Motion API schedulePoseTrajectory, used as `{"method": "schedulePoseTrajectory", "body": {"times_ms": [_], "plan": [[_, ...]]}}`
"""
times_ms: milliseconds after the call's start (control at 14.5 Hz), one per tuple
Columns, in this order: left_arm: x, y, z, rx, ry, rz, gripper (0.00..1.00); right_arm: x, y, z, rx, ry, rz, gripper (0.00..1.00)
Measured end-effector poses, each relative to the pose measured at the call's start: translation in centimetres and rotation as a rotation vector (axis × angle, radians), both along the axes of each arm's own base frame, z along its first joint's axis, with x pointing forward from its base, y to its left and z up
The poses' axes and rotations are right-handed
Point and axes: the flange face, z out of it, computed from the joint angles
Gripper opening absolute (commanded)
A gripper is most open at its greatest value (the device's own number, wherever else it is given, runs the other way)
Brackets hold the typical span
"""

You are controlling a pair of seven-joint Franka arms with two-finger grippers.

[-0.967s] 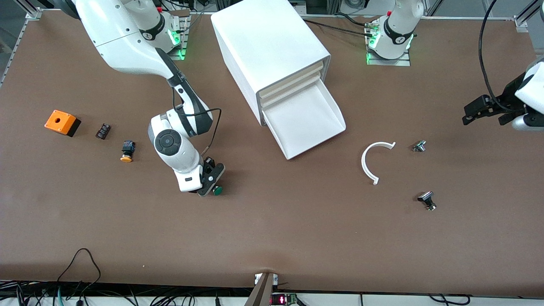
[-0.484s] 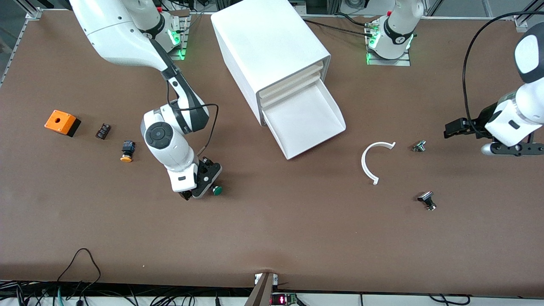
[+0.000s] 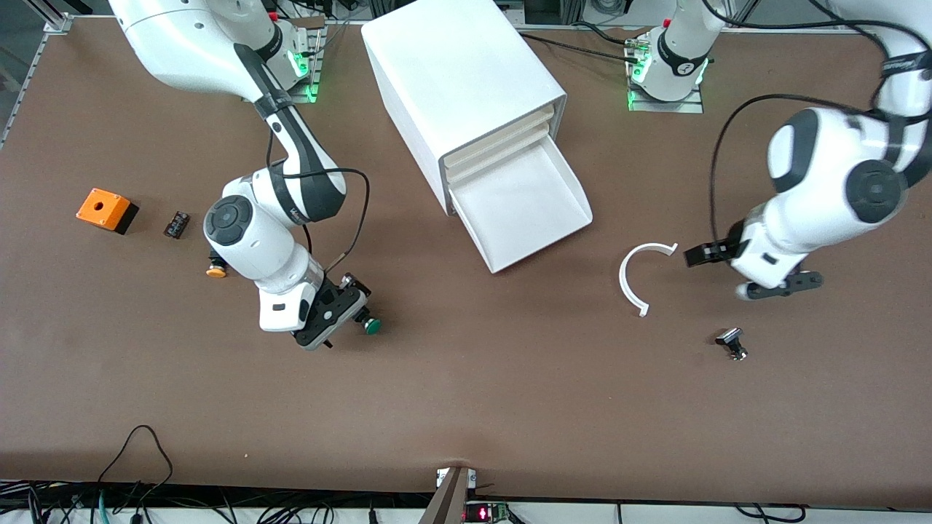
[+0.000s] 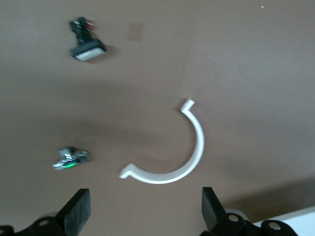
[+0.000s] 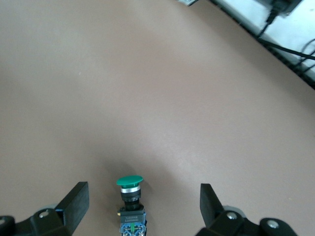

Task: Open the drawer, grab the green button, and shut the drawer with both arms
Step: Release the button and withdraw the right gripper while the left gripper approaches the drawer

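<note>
Jaws, right gripper (image 3: pixel 348 309): spread, nothing between them; well above the tabletop (image 3: pixel 466 393), the button (image 3: pixel 370 325) just beside it.
Jaws, left gripper (image 3: pixel 735 271): spread, empty; over the tabletop near the white arc piece (image 3: pixel 636 275).
Front view, drawer (image 3: pixel 528 206): lowest of the cabinet (image 3: pixel 459 87) stack, pulled out, tray bare.
Front view, button: lies on the tabletop, well apart from the drawer, toward the right arm's end.
Front view, other parts: orange box (image 3: pixel 106 209), small black block (image 3: pixel 176 224), orange-capped button (image 3: pixel 215 270) beside the right arm; black-and-silver part (image 3: pixel 732 343) nearer the camera than the left gripper.
Left wrist view: fingertips (image 4: pixel 78 210) wide apart; arc piece (image 4: pixel 172 151) and two small parts (image 4: pixel 71 158) (image 4: pixel 87 43) on the tabletop.
Right wrist view: button (image 5: pixel 131 202) lies between the spread fingertips (image 5: pixel 78 199), touching neither, green cap pointing away from the wrist.
</note>
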Motion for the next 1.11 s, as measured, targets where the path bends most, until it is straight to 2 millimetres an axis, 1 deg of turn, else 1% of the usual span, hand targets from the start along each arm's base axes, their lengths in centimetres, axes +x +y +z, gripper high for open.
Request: {"method": "schedulePoseTrajectory", "body": {"times_ms": [69, 138, 345, 484, 622, 760, 829, 898, 1105], "plan": [[-0.2, -1.8, -1.3, -0.001, -0.013, 0.028, 0.99, 0.1, -0.6, 0.5, 0.017, 0.018, -0.063, 1.0], [-0.4, -3.0, -2.7, -0.002, -0.027, 0.052, 0.99, 0.2, -1.4, 1.0, 0.025, 0.048, -0.126, 1.0], [-1.5, -6.0, -6.8, -0.009, -0.053, 0.113, 0.99, -0.1, -4.6, 2.2, 0.004, 0.175, -0.248, 1.0], [-2.0, -8.4, -8.8, -0.013, -0.058, 0.148, 0.99, -0.8, -6.5, 2.9, -0.022, 0.281, -0.377, 1.0], [-2.7, -11.6, -10.6, -0.022, -0.068, 0.191, 0.99, -1.6, -8.1, 3.8, -0.052, 0.372, -0.493, 1.0], [-3.7, -14.7, -12.4, -0.025, -0.064, 0.226, 0.99, -1.7, -10.3, 5.6, -0.063, 0.386, -0.559, 1.0], [-4.2, -15.8, -13.1, -0.023, -0.056, 0.233, 0.99, -1.5, -11.8, 6.6, -0.059, 0.373, -0.586, 1.0], [-4.7, -16.7, -13.7, -0.02, -0.046, 0.231, 0.99, -1.2, -13.7, 7.7, -0.052, 0.359, -0.615, 1.0], [-6.1, -18.8, -15.2, -0.009, -0.019, 0.204, 0.99, -1.1, -20.3, 10.8, -0.041, 0.343, -0.699, 1.0]]}}
